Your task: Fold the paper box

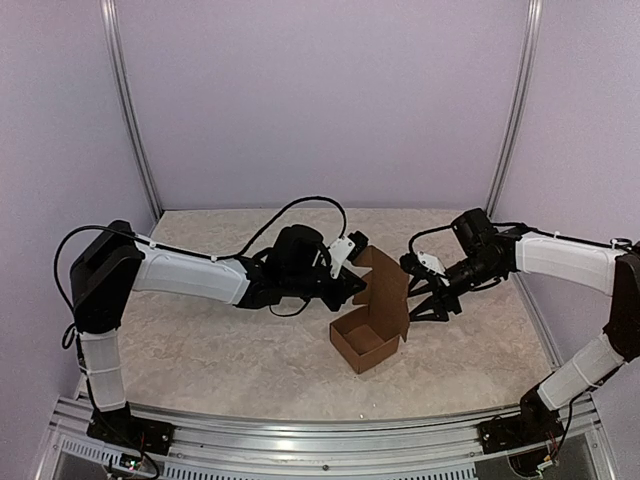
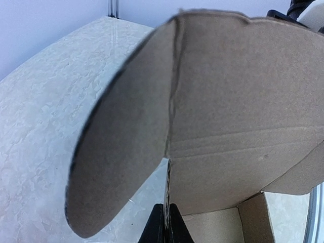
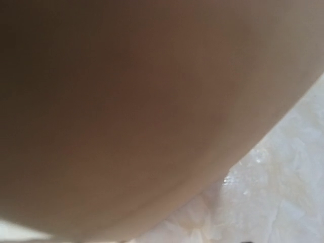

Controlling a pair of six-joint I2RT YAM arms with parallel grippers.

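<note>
Within left tool [image 1: 358, 289], paper box [image 1: 386, 296] flap

Left hand [image 2: 163, 224] tight, right hand [image 1: 425, 303] wide.

Soft, even light, faint shadows; right wrist view is a brown blur (paper box [image 3: 126, 111] too close)

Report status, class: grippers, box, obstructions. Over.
Left gripper shut on box. Right gripper beside lid, grip unclear. Box open, lid upright. No obstruction seen.
</note>
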